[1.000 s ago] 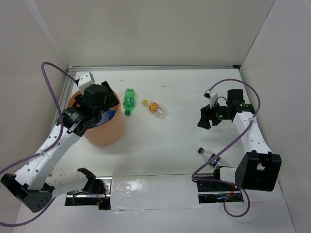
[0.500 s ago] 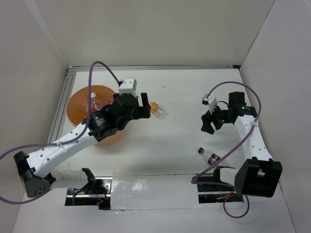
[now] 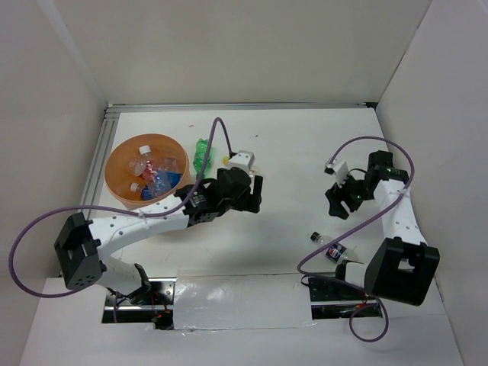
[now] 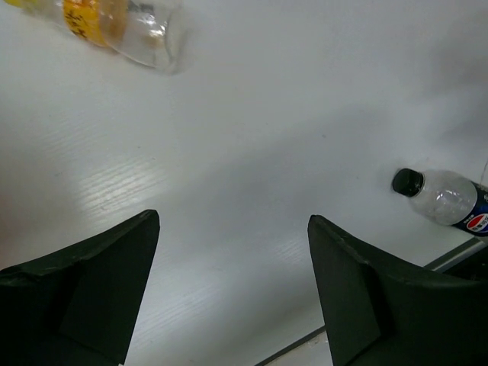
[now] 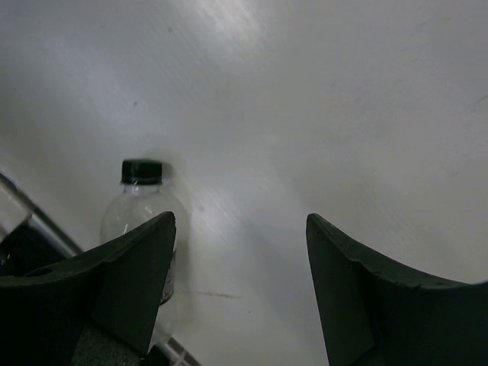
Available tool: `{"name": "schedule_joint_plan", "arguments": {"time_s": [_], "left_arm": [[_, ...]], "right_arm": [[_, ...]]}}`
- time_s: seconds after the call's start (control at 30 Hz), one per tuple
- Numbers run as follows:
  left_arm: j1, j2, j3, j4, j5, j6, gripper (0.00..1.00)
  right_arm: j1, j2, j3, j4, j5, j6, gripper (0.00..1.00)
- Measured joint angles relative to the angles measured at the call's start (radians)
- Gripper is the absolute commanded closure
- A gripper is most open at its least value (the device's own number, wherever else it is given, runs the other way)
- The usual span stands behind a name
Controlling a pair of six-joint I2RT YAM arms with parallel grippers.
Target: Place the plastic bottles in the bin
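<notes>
The orange bin [image 3: 111,177] stands at the far left with several bottles [image 3: 152,171] in it. A green bottle [image 3: 202,152] lies just right of it. An orange-labelled bottle [image 4: 114,19] lies beyond my left gripper; in the top view my left arm mostly hides it. My left gripper [image 3: 255,194] [image 4: 232,221] is open and empty over bare table. A dark-capped, blue-labelled bottle [image 3: 326,244] [image 4: 446,202] [image 5: 141,213] lies at the near right. My right gripper [image 3: 336,204] [image 5: 240,221] is open and empty, just beyond that bottle, whose body is partly behind the left finger [image 5: 114,267].
White walls enclose the table on the left, back and right. A reflective strip [image 3: 236,293] and the arm bases run along the near edge. Purple cables [image 3: 374,221] loop from both arms.
My left arm has swung away from the bin, rightward to the table's middle, uncovering the bin's contents. My right gripper has moved a little nearer, toward the dark-capped bottle.
</notes>
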Motion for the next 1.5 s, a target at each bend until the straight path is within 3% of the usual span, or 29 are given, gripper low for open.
{"name": "schedule_joint_plan", "arguments": {"time_s": [0.17, 0.33, 0.67, 0.97, 1.3, 1.47, 1.5], "left_arm": [[-0.037, 0.061, -0.002, 0.013, 0.029, -0.039, 0.05], [-0.071, 0.077, -0.017, 0.011, 0.035, -0.086, 0.05], [-0.102, 0.077, -0.038, 0.01, 0.016, -0.159, 0.05], [-0.116, 0.051, -0.095, -0.031, -0.022, -0.214, 0.05], [-0.125, -0.033, -0.135, -0.055, -0.066, -0.26, 0.05], [-0.127, -0.04, -0.141, -0.063, -0.078, -0.262, 0.05], [-0.127, -0.04, -0.141, -0.063, -0.078, -0.262, 0.05]], "right_arm": [[0.02, 0.075, 0.0, -0.16, 0.018, -0.158, 0.24], [0.158, 0.044, -0.093, -0.211, 0.083, -0.207, 0.21], [0.336, 0.028, -0.119, -0.217, 0.181, -0.188, 0.19], [0.55, 0.085, -0.164, -0.176, 0.286, -0.074, 0.16], [0.678, 0.204, -0.169, -0.048, 0.514, 0.204, 0.29], [0.693, 0.203, -0.188, -0.012, 0.592, 0.26, 0.47], [0.69, 0.203, -0.189, -0.007, 0.6, 0.268, 0.56]]}}
